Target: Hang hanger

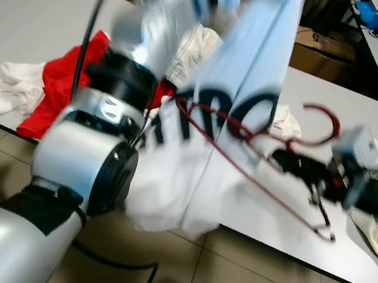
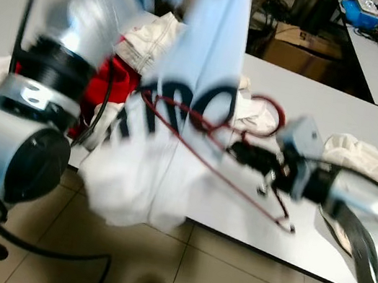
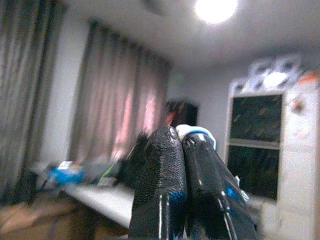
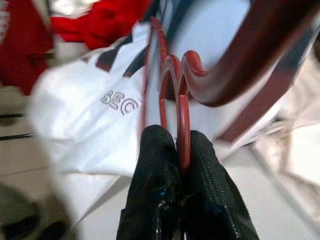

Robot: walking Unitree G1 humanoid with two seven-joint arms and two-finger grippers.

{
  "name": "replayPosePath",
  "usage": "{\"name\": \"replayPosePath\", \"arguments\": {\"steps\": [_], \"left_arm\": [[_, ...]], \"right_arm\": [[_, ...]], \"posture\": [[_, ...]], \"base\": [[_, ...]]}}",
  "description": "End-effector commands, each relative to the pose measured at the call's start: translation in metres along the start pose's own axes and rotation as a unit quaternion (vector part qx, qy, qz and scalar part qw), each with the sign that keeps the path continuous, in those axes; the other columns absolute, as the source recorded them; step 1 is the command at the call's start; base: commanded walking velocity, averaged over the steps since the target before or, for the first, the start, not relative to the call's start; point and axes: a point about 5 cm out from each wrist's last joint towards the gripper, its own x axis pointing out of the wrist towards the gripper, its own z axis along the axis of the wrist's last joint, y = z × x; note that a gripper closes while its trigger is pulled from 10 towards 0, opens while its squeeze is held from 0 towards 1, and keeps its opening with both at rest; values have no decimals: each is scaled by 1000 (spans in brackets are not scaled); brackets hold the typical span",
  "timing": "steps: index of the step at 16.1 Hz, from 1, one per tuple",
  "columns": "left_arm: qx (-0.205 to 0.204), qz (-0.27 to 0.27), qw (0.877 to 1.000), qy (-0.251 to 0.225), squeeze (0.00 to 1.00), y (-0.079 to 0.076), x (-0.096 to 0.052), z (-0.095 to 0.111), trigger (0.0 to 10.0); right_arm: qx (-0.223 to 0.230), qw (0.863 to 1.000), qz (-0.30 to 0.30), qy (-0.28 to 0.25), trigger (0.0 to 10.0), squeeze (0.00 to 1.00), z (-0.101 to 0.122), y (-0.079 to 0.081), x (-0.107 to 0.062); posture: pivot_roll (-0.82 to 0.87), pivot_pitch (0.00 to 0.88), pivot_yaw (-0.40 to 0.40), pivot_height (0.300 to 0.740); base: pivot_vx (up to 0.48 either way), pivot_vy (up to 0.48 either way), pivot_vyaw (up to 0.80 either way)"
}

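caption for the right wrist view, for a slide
Right gripper clamps the dark red hanger while the white printed shirt drapes beyond it over the table edge.

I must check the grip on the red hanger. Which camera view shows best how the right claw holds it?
The right wrist view: the right claw is shut on the red hanger, whose thin bar sits between the black fingertips. Both eye views show the whole hanger over the table, but blurred. The left wrist view looks across the room.

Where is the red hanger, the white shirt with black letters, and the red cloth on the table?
red hanger [image 1: 323, 115]: left eye view, on its curved hook.
white shirt [image 1: 190, 178]: left eye view, on the hanging lower part.
red cloth [image 1: 61, 75]: left eye view, on its middle, lying on the table.
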Motion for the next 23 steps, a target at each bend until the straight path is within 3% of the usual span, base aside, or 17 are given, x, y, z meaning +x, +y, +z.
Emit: {"name": "replayPosePath", "arguments": {"steps": [1, 3, 4, 5, 6, 7, 8, 9, 10, 12, 13, 15, 16, 18, 19, 20, 23], "left_arm": [[1, -44, 997, -59, 0, -16, 9, 41, 10000], [-8, -65, 993, -98, 0, -23, 7, 65, 10000], [-10, -68, 992, -110, 0, -24, 5, 69, 10000], [-9, -69, 991, -113, 0, -24, 4, 72, 10000], [-7, -65, 991, -117, 0, -24, 1, 76, 10000], [-5, -60, 992, -112, 0, -23, -1, 77, 10000], [-3, -54, 993, -104, 0, -22, -2, 75, 10000], [14, -31, 997, -65, 0, -15, -2, 55, 10000], [14, -2, 1000, -22, 0, -10, -2, 24, 10000], [11, 36, 999, 35, 0, -5, -6, -24, 10000], [10, 65, 995, 78, 0, -1, -13, -62, 10000], [22, 113, 980, 164, 0, -1, -36, -128, 10000], [62, 139, 962, 227, 0, -1, -59, -166, 10000], [88, 156, 950, 255, 0, 4, -73, -178, 10000], [80, 191, 943, 260, 0, 17, -86, -178, 10000], [80, 191, 943, 260, 0, 17, -86, -178, 10000], [94, 272, 921, 263, 0, 45, -109, -169, 10000]], "right_arm": [[-24, 996, -90, 11, 10000, 0, 0, -24, 2], [-47, 965, -256, -35, 10000, 0, 24, -70, -7], [-56, 936, -338, -78, 10000, 0, 42, -91, -21], [-62, 918, -377, -107, 10000, 0, 54, -102, -31], [-76, 891, -418, -159, 10000, 0, 73, -115, -47], [-87, 887, -417, -176, 10000, 0, 79, -119, -51], [-80, 899, -395, -168, 10000, 0, 75, -118, -46], [-77, 941, -308, -120, 10000, 0, 50, -106, -24], [-86, 966, -231, -75, 10000, 0, 25, -88, -5], [-77, 983, -162, -30, 10000, 0, -2, -67, 5], [-64, 990, -123, -1, 10000, 0, -22, -54, 6], [-37, 997, -54, 49, 10000, 0, -52, -26, -2], [-21, 997, -12, 70, 10000, 0, -60, -9, -17], [-25, 996, 8, 91, 10000, 0, -56, -3, -36], [-38, 992, 20, 121, 10000, 0, -51, 4, -53], [-38, 992, 20, 121, 10000, 0, -51, 4, -53], [-31, 989, 53, 132, 10000, 0, -37, 21, -72]], "posture": [[-85, 0, -105, 740], [-88, 0, -102, 740], [-89, 0, -102, 740], [-90, 0, -102, 740], [-91, 0, -104, 740], [-94, 0, -104, 740], [-94, 0, -104, 740], [-99, 0, -105, 740], [-97, 0, -110, 740], [-87, 0, -125, 740], [-87, 0, -125, 740], [-105, 0, -105, 740], [-120, 0, -87, 740], [-126, 0, -73, 740], [-125, 0, -73, 740], [-125, 0, -73, 740], [-131, 0, -65, 740]], "base": [[0, 0, 0], [0, 0, 0], [0, 0, 0], [0, 0, 0], [0, 0, 0], [0, 0, 0], [0, 0, 0], [0, 0, 0], [0, 0, 0], [0, 0, 0], [0, 0, 0], [0, 0, 0], [0, 0, 0], [0, 0, 0], [0, 0, 0], [0, 0, 0], [0, 0, 0]]}}
